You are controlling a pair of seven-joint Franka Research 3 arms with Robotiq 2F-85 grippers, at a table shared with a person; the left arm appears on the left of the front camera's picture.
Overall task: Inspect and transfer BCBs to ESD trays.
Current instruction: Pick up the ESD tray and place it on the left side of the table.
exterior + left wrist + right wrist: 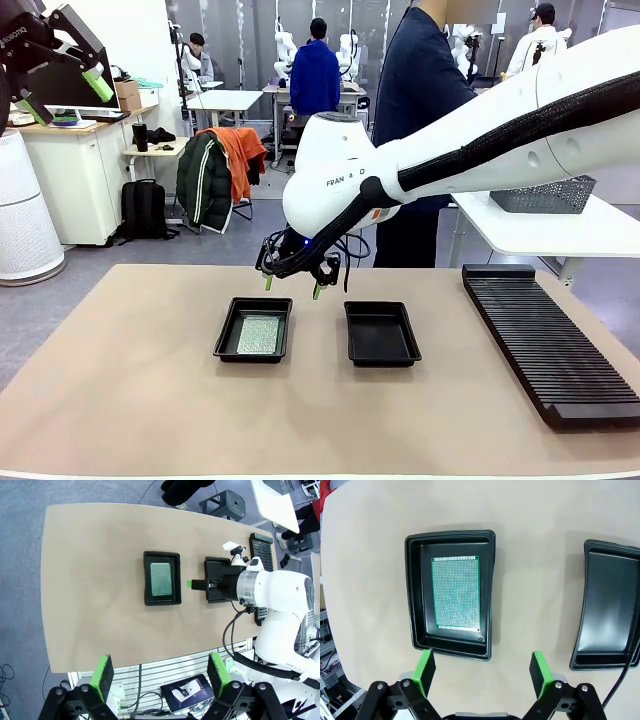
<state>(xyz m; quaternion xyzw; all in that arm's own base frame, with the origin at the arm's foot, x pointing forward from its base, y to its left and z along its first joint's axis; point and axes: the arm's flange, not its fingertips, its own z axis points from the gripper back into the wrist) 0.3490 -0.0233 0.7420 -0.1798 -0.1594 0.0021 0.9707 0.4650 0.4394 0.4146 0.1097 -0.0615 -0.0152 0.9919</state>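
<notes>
Two black ESD trays lie side by side mid-table. A pale green BCB [260, 334] lies flat in the left tray [225, 340]; the right tray [380, 333] holds nothing. My right gripper [292, 287] hangs open just behind and above the gap between them, with nothing between its fingers. In the right wrist view the right gripper [483, 671] looks down at the BCB [456, 592] in its tray [412, 605], with the bare tray [607, 610] to the right. My left gripper [65, 98] is raised high at the far left, open and holding nothing; in its own view the left gripper [161, 674] looks down from far above the BCB [161, 578].
A long black ribbed rack [545, 340] lies along the table's right side. A grey mesh basket [545, 195] sits on a white side table behind it. A person [415, 90] in dark clothes stands at the far edge. Bare tabletop spreads left of and in front of the trays.
</notes>
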